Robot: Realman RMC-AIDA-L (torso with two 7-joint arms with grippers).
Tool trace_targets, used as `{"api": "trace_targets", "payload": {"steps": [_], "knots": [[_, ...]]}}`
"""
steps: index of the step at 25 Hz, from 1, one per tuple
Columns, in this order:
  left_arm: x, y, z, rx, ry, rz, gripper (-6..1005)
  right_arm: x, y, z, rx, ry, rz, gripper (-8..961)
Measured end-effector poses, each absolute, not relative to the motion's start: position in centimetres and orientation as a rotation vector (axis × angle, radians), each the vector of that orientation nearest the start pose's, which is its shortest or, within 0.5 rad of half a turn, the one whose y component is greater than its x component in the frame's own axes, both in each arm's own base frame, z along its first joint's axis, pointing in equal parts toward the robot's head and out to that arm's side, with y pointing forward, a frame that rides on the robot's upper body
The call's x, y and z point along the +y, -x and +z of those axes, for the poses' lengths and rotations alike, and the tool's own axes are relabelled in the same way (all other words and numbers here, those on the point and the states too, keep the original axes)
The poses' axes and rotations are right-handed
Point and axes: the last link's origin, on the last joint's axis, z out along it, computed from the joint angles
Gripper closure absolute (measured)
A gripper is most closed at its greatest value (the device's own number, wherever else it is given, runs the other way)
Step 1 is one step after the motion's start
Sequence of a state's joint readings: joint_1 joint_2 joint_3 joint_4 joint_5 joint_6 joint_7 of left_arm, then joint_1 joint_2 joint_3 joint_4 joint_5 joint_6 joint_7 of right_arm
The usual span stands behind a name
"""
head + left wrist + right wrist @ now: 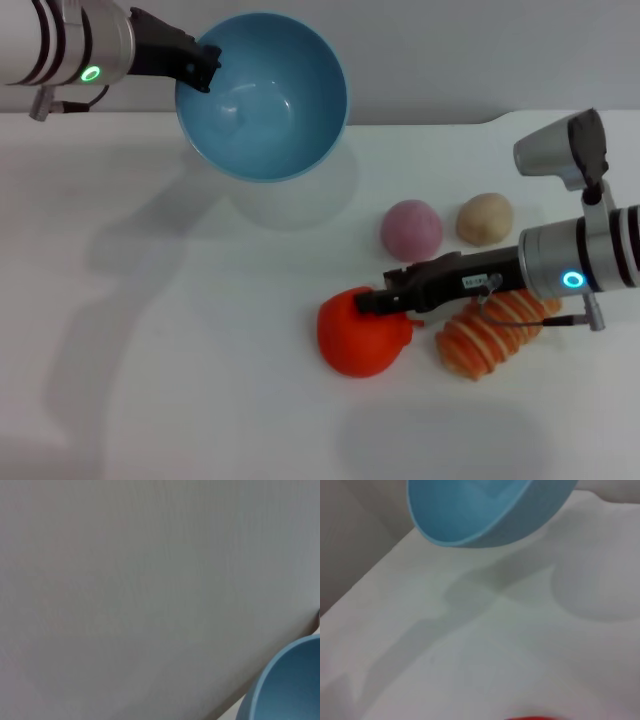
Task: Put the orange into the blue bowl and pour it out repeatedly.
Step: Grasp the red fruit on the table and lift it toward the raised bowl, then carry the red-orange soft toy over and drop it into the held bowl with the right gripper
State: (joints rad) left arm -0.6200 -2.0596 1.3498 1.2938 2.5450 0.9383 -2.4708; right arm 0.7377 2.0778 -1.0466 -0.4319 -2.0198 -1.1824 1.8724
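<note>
a bare test bench: plain white table (150, 380), blank grey wall (450, 50), toy foods as props.

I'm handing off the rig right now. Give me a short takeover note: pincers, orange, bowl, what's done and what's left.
Left pincer: shut on the rim of the round light-blue plastic bowl, held tilted above the white table; bowl is empty.
Right pincer: low at the lumpy red-orange toy orange, which lies on the table; grip unclear.
Nearby: pink ball, beige ball, striped orange-and-cream bread piece.
Done: nothing in the bowl.
Left: grasp orange, drop into bowl, pour out, repeat.
</note>
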Motion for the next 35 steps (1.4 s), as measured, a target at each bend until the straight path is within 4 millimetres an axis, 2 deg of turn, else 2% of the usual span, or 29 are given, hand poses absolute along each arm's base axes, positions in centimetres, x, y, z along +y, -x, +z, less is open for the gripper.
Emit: {"api": "trace_targets", "payload": {"steps": [11, 21, 23, 25, 28, 31, 33, 34, 35], "knots": [[43.3, 15.2, 2.8, -0.562, 2.278, -0.003, 1000, 35.7, -23.4, -8.4, 1.221, 2.762, 0.311, 248], [42.9, 15.5, 2.3, -0.569, 2.29, 0.013, 999, 35.8, -23.1, -8.5, 1.174, 2.786, 0.307, 651], [42.9, 15.5, 2.2, -0.57, 2.294, 0.016, 999, 35.7, -22.9, -8.4, 1.14, 2.804, 0.333, 733], [42.8, 15.5, 2.2, -0.572, 2.294, 0.017, 999, 35.5, -22.6, -8.1, 1.091, 2.831, 0.393, 776], [42.8, 15.8, 2.1, -0.582, 2.297, 0.025, 999, 35.2, -22.0, -7.1, 1.029, 2.853, 0.521, 840], [42.5, 16.0, 1.9, -0.595, 2.315, 0.045, 999, 35.1, -21.2, -5.1, 0.919, 2.86, 0.646, 859], [42.1, 16.1, 1.5, -0.615, 2.35, 0.079, 999, 35.0, -20.6, -3.4, 0.845, 2.852, 0.727, 871], [41.9, 16.1, 1.4, -0.623, 2.365, 0.091, 999, 35.0, -20.0, -1.5, 0.759, 2.832, 0.813, 878], [41.4, 16.0, 0.9, -0.632, 2.4, 0.118, 999, 35.0, -19.7, -0.6, 0.71, 2.819, 0.859, 884]]}}
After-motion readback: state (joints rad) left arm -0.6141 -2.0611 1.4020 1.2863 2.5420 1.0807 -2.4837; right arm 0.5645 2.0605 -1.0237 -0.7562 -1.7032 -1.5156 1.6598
